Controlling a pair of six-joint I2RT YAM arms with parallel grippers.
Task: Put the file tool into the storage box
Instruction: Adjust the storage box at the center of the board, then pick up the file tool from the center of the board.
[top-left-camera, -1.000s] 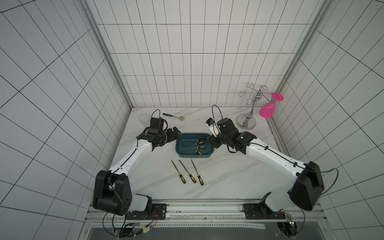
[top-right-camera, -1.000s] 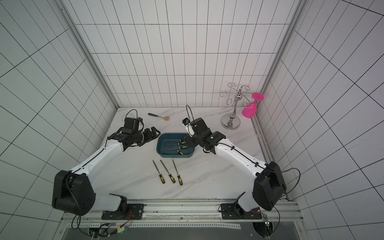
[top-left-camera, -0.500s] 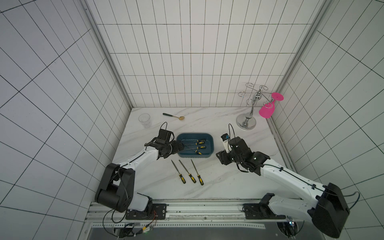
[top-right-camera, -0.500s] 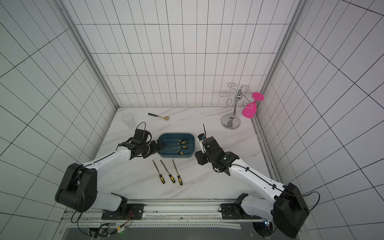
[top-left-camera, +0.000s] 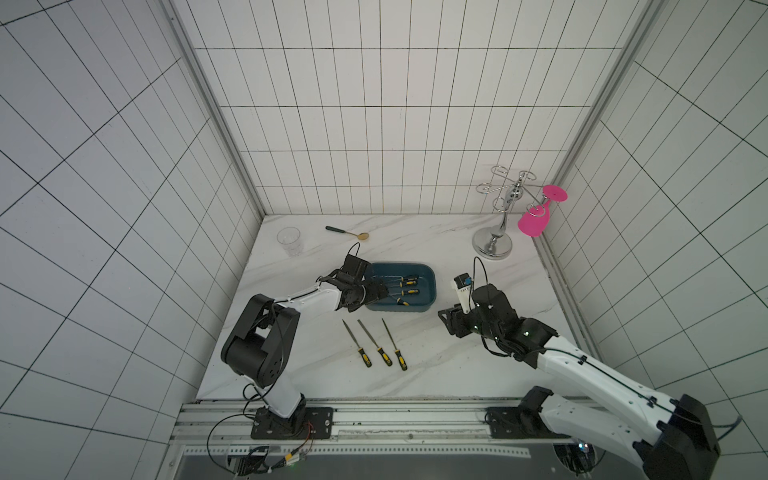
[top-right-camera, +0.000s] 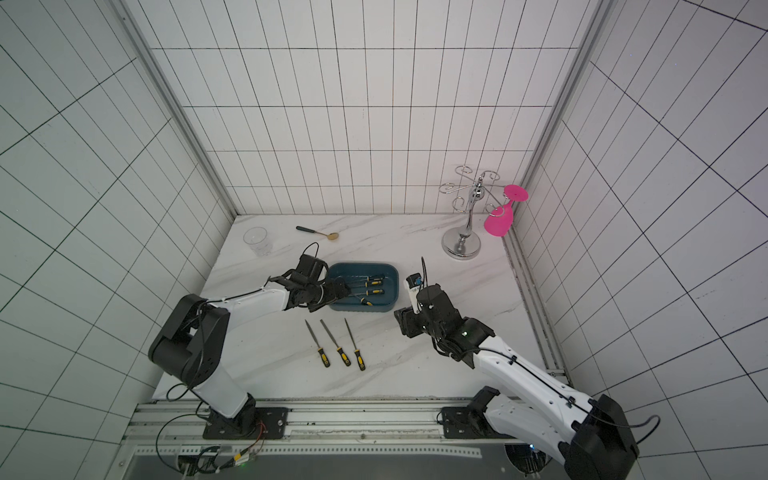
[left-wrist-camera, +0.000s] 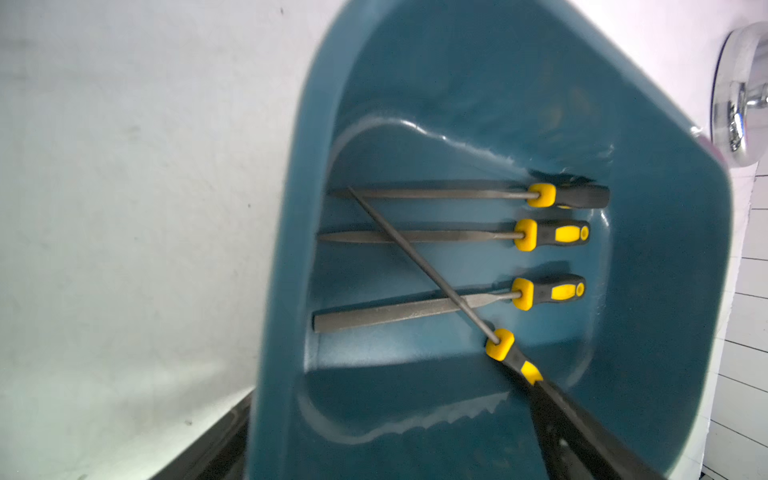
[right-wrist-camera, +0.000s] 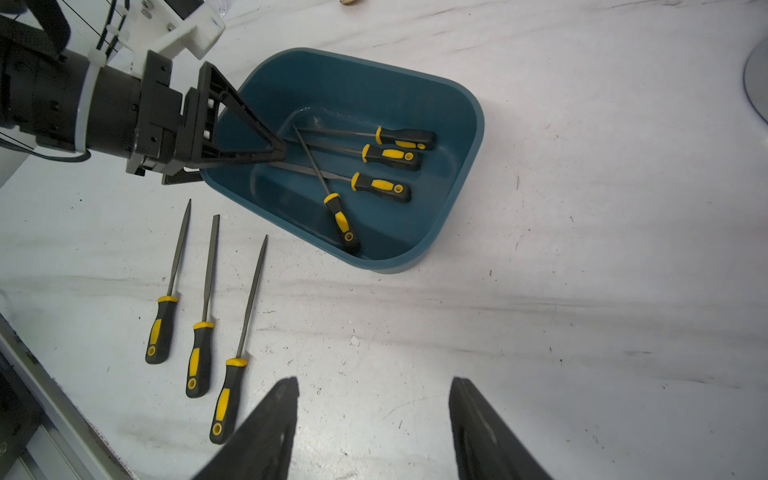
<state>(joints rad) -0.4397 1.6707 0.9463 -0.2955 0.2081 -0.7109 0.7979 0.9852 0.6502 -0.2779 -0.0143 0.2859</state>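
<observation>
Moved: the right claw (right-wrist-camera: 374, 380) has pulled back from the right end of the storage box (top-left-camera: 409, 308) to a spot off its right front corner. The left claw (top-left-camera: 376, 293) has come in to the box's left end. The three loose files (top-left-camera: 376, 343) lie as before.
Left claw: its fingers stand apart astride the box's left end wall, one over the inside and one outside. It grips nothing, and I cannot tell whether it touches the wall.
Right claw: spread wide and empty, above the bare surface (top-left-camera: 457, 374) and well apart from the box.
Storage box: flat on the surface, open side up.
Files inside: three level files (right-wrist-camera: 374, 154) lie lengthwise, side by side, with their handles toward the box's right end. A slanted file (right-wrist-camera: 326, 191) lies across their blades, its handle against the front wall.
Files outside: the loose files lie in a row just in front of the box, tips toward it.
Elsewhere: a clear cup (top-left-camera: 289, 241) stands behind the box to its left, and a chrome stand (top-left-camera: 492, 247) behind it to its right.
</observation>
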